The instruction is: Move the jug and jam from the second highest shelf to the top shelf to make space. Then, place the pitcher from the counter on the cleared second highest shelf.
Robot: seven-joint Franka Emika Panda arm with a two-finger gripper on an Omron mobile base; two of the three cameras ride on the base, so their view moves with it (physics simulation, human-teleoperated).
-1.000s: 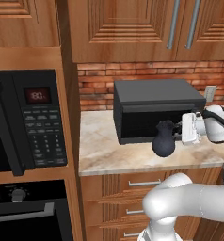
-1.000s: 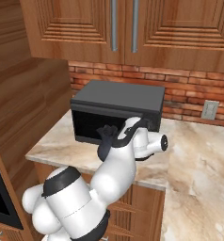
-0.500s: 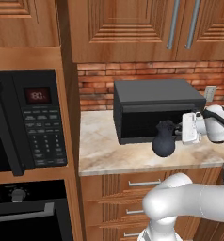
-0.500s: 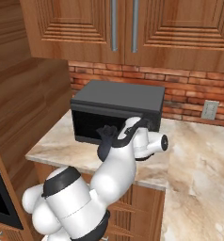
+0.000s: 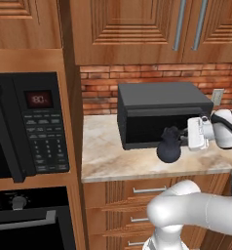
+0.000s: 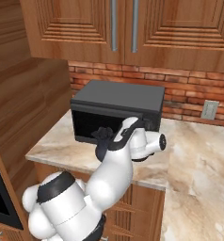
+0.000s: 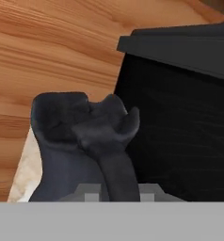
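I had the pitcher (image 5: 168, 148) standing on the counter (image 5: 103, 151) just in front of the black microwave (image 5: 159, 112), presumably awaiting its move to the cleared shelf; the gripper (image 5: 185, 138) had reached in from the right at handle height. Its jaws looked drawn narrow, pinching the pitcher's handle (image 7: 115, 160); I judged the grasp made but the pitcher not yet lifted.

A pitcher (image 5: 168, 147) stands upright on the surface (image 5: 106, 156), near its front edge, directly in front of a microwave (image 5: 159, 113) that sits farther back against a brick wall (image 5: 101, 88). The hand (image 5: 185, 140) reaches in from the right, at the pitcher's handle side. Wall cabinets (image 5: 137, 27) hang above. To the left, a built-in microwave (image 5: 28, 124) sits above an oven (image 5: 25, 224). Drawers (image 5: 137, 193) lie below the surface.
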